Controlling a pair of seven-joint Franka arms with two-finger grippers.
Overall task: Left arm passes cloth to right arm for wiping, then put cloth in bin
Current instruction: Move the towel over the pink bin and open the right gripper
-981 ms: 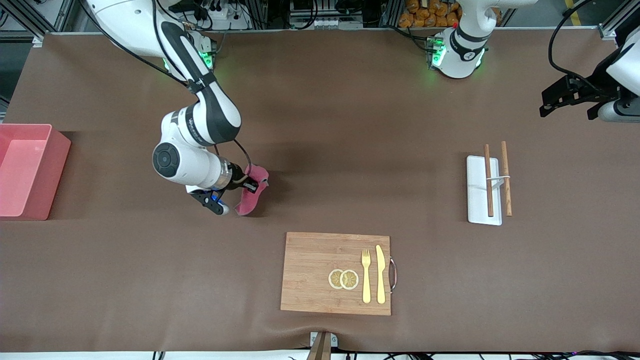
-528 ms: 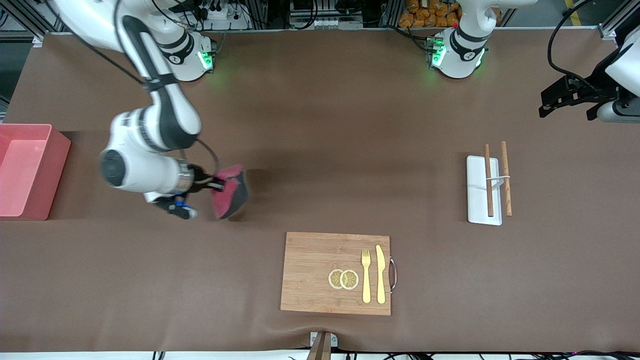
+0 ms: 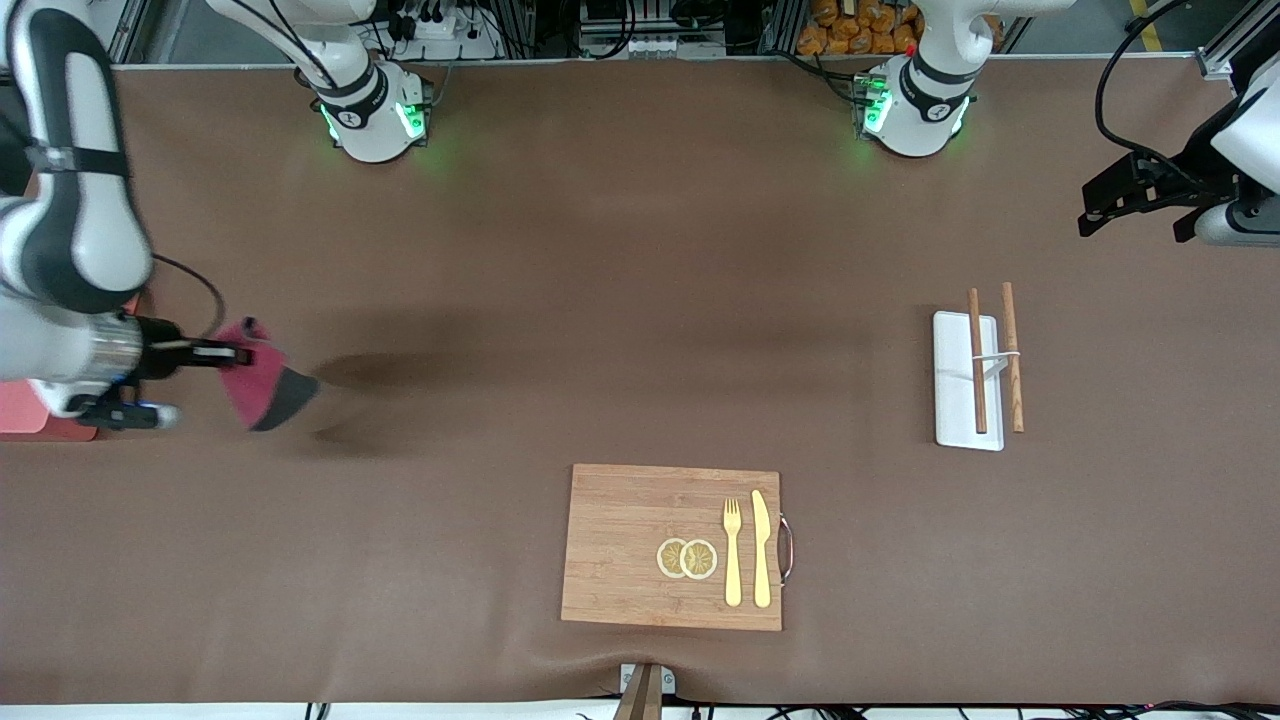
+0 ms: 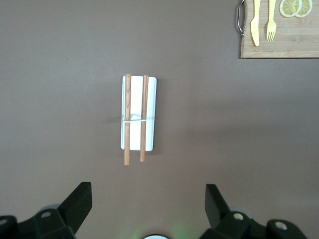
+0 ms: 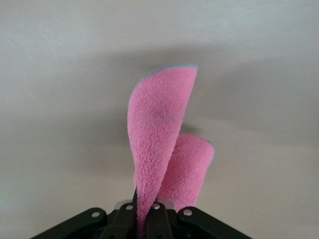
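Observation:
My right gripper is shut on the raspberry-pink cloth, which hangs from it above the table near the right arm's end. In the right wrist view the folded cloth sticks out between the closed fingers. The salmon-pink bin sits at the right arm's end, mostly hidden by the right arm; only a corner shows. My left gripper is open and empty, held high at the left arm's end, waiting. Its fingers frame the white tray with two wooden sticks.
A wooden cutting board with lemon slices, a fork and a knife lies near the front camera. A white tray with two wooden sticks lies toward the left arm's end, also in the left wrist view.
My right arm has swung with the cloth from the table's middle toward the bin at its end. The left arm has not moved.

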